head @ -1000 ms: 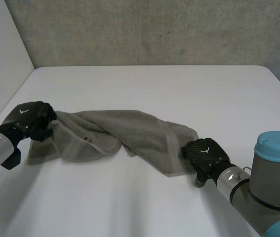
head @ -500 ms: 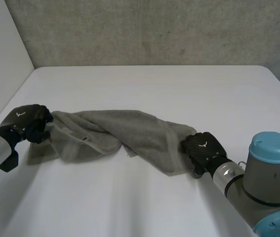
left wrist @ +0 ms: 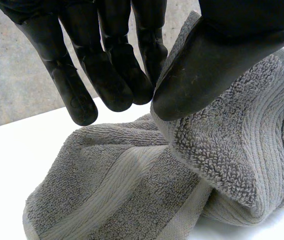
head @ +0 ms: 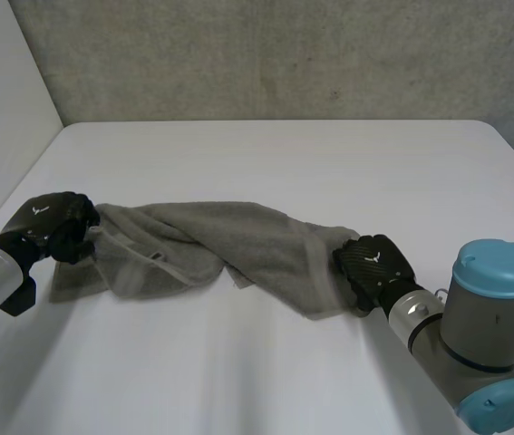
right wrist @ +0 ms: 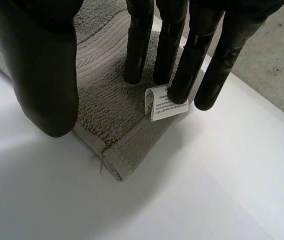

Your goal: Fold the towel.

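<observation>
Lying crumpled across the table (head: 284, 163), the towel (head: 238, 237) is seemingly pinched at one end by the left hand (head: 53, 222); its other corner is pressed by straight fingers (right wrist: 137, 45) of the right hand (head: 374, 267).

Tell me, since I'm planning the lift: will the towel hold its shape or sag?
Probably sags: the towel lies rumpled in soft folds between the left hand and right hand. Its looped pile likely resists slipping where the left hand pinches it.
</observation>
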### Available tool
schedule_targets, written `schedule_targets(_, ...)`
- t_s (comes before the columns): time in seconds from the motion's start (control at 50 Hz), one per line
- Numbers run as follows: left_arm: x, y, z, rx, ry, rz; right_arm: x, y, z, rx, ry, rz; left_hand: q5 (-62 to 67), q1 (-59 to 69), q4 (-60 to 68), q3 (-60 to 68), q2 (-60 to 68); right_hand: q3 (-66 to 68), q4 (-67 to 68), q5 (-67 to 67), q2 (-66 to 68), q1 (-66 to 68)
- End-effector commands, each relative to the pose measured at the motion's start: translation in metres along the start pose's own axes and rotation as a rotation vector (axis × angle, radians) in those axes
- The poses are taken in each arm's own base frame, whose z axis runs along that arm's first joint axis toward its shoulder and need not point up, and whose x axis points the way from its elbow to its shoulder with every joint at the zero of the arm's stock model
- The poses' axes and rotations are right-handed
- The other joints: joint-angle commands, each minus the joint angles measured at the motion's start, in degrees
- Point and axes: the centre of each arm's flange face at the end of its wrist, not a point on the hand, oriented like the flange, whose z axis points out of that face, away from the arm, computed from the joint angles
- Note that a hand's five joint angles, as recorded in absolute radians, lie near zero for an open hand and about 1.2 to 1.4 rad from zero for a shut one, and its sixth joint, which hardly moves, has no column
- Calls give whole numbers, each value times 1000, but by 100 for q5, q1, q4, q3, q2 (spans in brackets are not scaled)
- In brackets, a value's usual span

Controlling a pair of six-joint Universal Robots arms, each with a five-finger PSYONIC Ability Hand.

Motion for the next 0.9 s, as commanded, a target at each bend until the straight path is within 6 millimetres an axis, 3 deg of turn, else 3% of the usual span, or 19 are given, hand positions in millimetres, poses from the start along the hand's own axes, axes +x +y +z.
schedule_targets(0.02, 0, 0, 0, 0, 0, -1, 1, 0, 4, -1, 12, 1, 670, 795, 215, 330, 318, 92, 99, 100, 223, 117)
schedule_targets(0.42, 0, 0, 0, 0, 0, -1, 0, -1, 12, 19, 30, -7, 670, 795, 215, 330, 318, 176, 183, 184, 307, 201)
schedule_targets(0.58, 1, 0, 0, -1, 2, -2, -9, 3, 15, 12, 6, -17, 670, 795, 215, 330, 318, 226, 233, 234, 357, 251)
schedule_targets(0.62, 0, 0, 0, 0, 0, 0, -9, 4, 16, 9, 5, -18, 670, 795, 215, 330, 318, 445, 452, 454, 576, 470)
schedule_targets(0.66, 0, 0, 0, 0, 0, -1, -9, 3, 16, 11, 4, -20, 670, 795, 215, 330, 318, 1817, 1824, 1825, 1948, 1841)
schedule_targets(0.68, 0, 0, 0, 0, 0, -1, -9, 3, 16, 11, 4, -20, 670, 795, 215, 330, 318, 1824, 1831, 1833, 1955, 1849)
schedule_targets(0.7, 0, 0, 0, 0, 0, -1, -9, 3, 16, 11, 4, -20, 670, 795, 215, 330, 318, 3057, 3064, 3065, 3188, 3082)
schedule_targets(0.72, 0, 0, 0, 0, 0, 0, -9, 3, 16, 11, 4, -20, 670, 795, 215, 330, 318, 3069, 3076, 3078, 3200, 3094)
schedule_targets(0.74, 0, 0, 0, 0, 0, 0, -9, 2, 16, 14, 5, -17, 670, 795, 215, 330, 318, 4229, 4236, 4237, 4360, 4254)
schedule_targets(0.9, 0, 0, 0, -1, 1, -2, 0, -11, 13, 53, 31, -10, 670, 795, 215, 330, 318, 4241, 4248, 4249, 4372, 4265)
